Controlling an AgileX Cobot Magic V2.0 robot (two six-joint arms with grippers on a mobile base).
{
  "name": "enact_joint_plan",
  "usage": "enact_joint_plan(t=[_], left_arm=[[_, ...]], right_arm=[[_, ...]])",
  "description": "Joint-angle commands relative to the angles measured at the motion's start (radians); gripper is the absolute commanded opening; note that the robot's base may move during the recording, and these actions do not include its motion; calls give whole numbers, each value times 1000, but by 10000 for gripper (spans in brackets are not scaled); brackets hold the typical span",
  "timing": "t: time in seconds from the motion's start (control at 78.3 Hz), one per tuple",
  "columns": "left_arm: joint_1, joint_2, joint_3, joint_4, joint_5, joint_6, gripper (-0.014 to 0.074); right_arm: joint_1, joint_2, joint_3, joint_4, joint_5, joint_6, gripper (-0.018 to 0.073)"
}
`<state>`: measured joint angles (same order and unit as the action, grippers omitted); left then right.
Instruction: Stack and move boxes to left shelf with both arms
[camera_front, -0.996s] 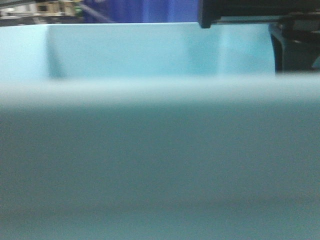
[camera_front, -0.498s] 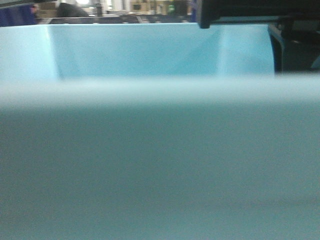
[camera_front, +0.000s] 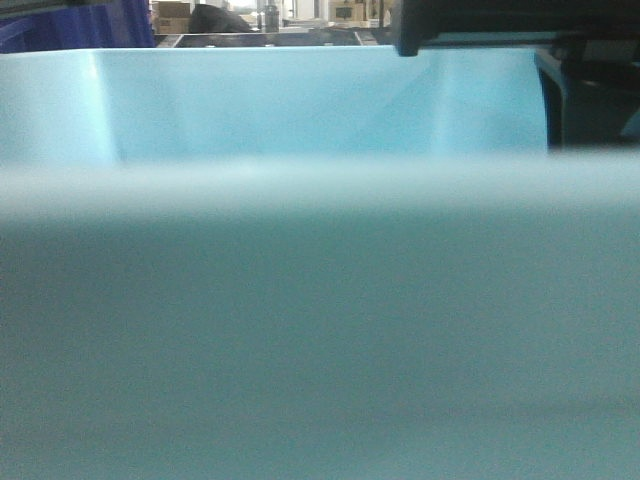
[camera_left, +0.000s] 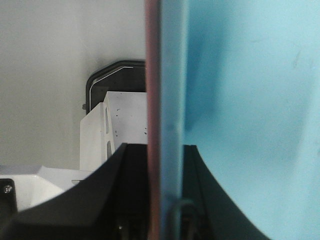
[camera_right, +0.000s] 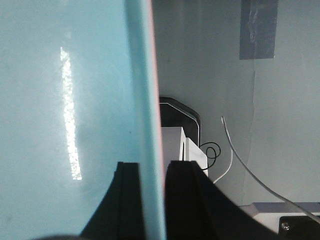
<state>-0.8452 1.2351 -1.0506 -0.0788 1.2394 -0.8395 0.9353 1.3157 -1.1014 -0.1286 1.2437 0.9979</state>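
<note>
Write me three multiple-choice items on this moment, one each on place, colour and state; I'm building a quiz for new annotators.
1. In the left wrist view, the left gripper fingers sit:
A. either side of the stacked walls
B. inside the bin
C. on the floor

2. The thin edge against the light blue box is:
A. green
B. yellow
C. pink

3. The right gripper is:
A. wide open
B. shut on the walls
C. empty

Answers:
1 A, dark fingers flank the walls.
2 C, the pink box shows beside it.
3 B, fingers clamp both walls.

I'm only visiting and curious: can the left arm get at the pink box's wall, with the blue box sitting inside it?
Probably yes: the left gripper already straddles both walls, one finger outside the pink box, one inside the blue box.
</note>
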Motion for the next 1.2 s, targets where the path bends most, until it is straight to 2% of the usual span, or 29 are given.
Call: enact_joint_plan(t=[0.0,0.881,1.085,1.187], left_arm=[[-6,-30,-32,-33,65,2,-3],[-6,-30,-32,-33,56,2,-3],[-6,-30,-32,55,-34,2,-3],[-6,-30,-32,65,-38,2,-3]], right_arm=[[0,-34,-30,-43,15,4,52],[0,-34,-30,-43,12,4,52],[0,-33,-30,-46,-8,4,52],[0,-33,-30,-46,-8,4,52]])
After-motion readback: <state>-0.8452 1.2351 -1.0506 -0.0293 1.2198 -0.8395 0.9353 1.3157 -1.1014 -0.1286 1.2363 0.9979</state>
